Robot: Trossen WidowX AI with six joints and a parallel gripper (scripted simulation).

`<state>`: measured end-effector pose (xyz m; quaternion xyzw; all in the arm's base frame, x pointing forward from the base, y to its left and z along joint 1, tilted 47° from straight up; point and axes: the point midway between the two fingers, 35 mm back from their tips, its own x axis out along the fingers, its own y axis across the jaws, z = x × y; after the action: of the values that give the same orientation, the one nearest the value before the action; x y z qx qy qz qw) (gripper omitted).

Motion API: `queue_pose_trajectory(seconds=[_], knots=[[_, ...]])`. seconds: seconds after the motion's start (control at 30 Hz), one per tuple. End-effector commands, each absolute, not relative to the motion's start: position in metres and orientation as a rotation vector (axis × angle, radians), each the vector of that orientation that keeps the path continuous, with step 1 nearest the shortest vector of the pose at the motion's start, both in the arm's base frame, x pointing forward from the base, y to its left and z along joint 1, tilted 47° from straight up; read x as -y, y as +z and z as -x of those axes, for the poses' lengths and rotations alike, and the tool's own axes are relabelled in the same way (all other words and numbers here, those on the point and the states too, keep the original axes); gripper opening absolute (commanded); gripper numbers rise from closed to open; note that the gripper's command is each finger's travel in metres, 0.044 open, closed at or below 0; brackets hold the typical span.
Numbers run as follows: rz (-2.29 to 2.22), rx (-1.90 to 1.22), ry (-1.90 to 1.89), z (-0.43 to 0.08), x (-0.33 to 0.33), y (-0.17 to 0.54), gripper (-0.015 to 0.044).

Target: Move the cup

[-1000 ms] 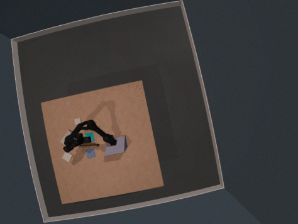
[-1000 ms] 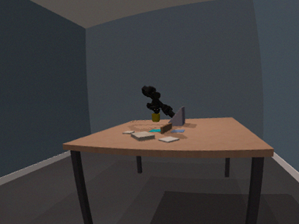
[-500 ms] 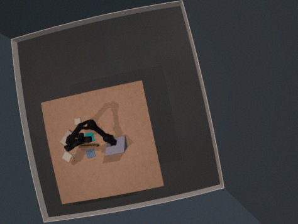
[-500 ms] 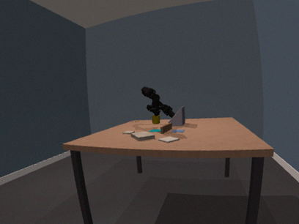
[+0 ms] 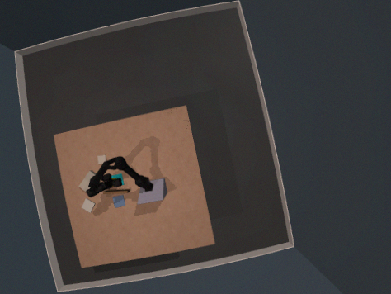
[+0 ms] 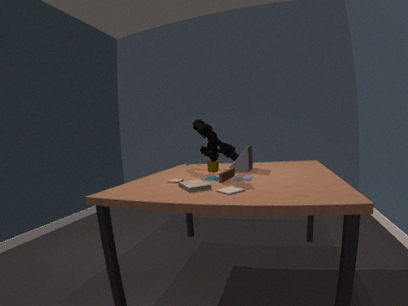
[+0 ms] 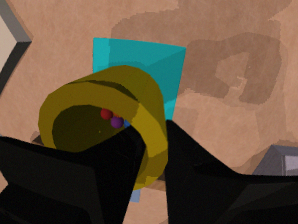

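Observation:
The yellow cup (image 6: pixel 212 166) (image 7: pixel 102 95) is in the air, a little above the teal pad (image 5: pixel 120 177) (image 6: pixel 210 178) (image 7: pixel 103 56). My gripper (image 7: pixel 157 124) is shut on the cup's wall, one finger inside the rim and one outside. Red, purple and blue marbles (image 7: pixel 116 122) show inside the cup in the wrist view; the finger hides part of the inside. The cup looks tilted there, which may be the camera's angle. The blue pad (image 5: pixel 119 201) (image 6: pixel 243 179) lies on the far side of the low wooden barrier (image 5: pixel 117 191) (image 6: pixel 226 175) from the teal pad.
A lavender wedge (image 5: pixel 153 195) (image 6: pixel 245 160) (image 7: pixel 269 164) stands at the arm's base. A thick pale block (image 5: pixel 86 182) (image 6: pixel 195 186) and two thinner pale slabs (image 5: pixel 101 159) (image 5: pixel 88 206) (image 6: pixel 231 191) lie around the pads on the wooden table (image 5: pixel 173 231) (image 6: pixel 293 191).

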<state>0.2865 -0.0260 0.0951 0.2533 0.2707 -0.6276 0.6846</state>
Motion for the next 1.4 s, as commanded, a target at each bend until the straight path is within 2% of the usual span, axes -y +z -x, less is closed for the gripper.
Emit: queue_pose_trajectory(seconds=[0.0,1.2,1.37], knots=[[-0.561,-0.607,-1.404,-0.287,0.031,0.091,0.0000],[-0.566,-0.604,-1.407,-0.288,0.052,0.073,0.0000],[-0.566,-0.604,-1.407,-0.288,0.052,0.073,0.0131]])
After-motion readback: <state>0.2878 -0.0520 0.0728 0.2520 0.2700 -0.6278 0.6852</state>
